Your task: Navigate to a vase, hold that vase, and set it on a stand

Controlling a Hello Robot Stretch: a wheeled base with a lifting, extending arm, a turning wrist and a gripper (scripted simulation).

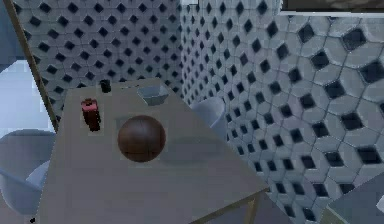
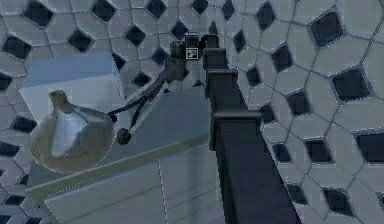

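The vase (image 2: 68, 140), squat and grey-tan with a narrow neck, has its long axis near upright, neck toward 12 o'clock. It sits at 9 o'clock in the arm side view. The gripper (image 2: 125, 128) ends at its 3 o'clock flank. I cannot tell whether the jaws grasp it. A grey cabinet top (image 2: 175, 135) lies behind, with a pale blue box (image 2: 90, 75) at 11 o'clock. The wall (image 2: 320, 60) is tiled with dark diamonds.

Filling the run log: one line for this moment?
arm extended | hand near vase, grey unit behind | hold cannot tell | table with dark ball
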